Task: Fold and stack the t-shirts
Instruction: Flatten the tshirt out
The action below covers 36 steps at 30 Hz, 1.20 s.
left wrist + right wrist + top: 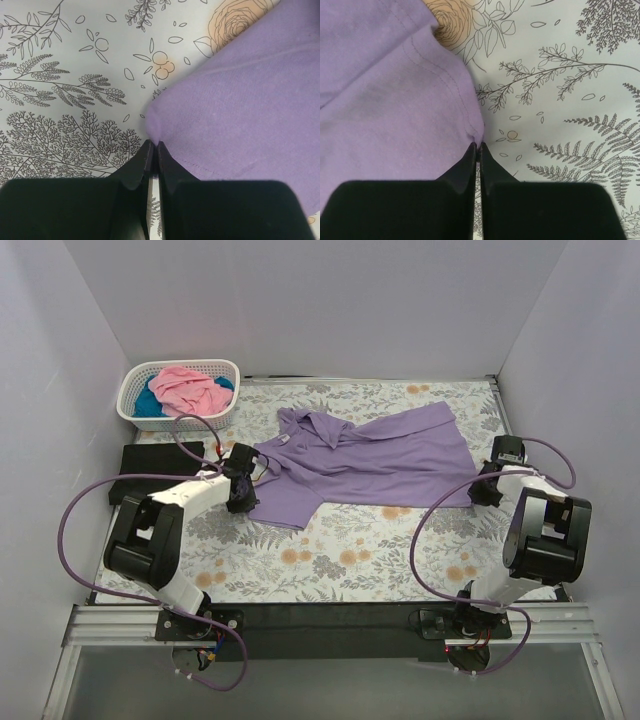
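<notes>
A lavender t-shirt [370, 462] lies spread and rumpled across the middle of the floral cloth. My left gripper [240, 498] is shut on its left edge; in the left wrist view [154, 143] the purple fabric [240, 110] is pinched at the tips. My right gripper [484, 490] is shut on the shirt's right hem corner, which shows in the right wrist view [477, 144] with purple fabric [390, 110] to the left. A folded black t-shirt [160, 472] lies at the left edge. A pink t-shirt [190, 387] and a teal t-shirt [150, 405] lie in the basket.
The white lattice basket [228, 370] stands at the back left corner. The grey-and-orange floral cloth [370, 550] covers the table. White walls enclose three sides. A black strip and metal rail run along the near edge by the arm bases.
</notes>
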Each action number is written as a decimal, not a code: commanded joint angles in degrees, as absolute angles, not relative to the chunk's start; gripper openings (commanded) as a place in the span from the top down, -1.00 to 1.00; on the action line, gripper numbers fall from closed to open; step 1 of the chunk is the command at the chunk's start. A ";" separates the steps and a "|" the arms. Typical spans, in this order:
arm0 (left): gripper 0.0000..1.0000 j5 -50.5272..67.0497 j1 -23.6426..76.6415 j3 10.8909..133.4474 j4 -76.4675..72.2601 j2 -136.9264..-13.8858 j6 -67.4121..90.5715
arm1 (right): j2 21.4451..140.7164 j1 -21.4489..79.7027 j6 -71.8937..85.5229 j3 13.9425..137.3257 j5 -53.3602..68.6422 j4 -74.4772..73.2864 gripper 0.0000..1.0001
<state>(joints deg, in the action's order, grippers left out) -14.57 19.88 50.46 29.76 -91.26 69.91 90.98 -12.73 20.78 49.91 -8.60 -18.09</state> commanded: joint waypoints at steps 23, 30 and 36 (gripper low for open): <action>1.00 -26.27 10.02 109.17 31.94 -65.98 65.22 | 57.49 -11.69 14.43 94.57 -4.14 -32.26 0.97; 1.00 -28.92 10.80 121.09 31.64 -57.39 55.04 | 47.55 -10.20 9.50 98.07 -3.00 -32.61 0.97; 1.00 -27.95 13.27 121.39 29.62 -63.10 48.52 | 50.35 -8.35 6.86 101.16 -0.44 -32.78 0.97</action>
<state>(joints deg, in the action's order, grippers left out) -24.86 12.43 123.68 29.65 -55.40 54.50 46.81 -8.62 10.79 100.40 1.63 -33.19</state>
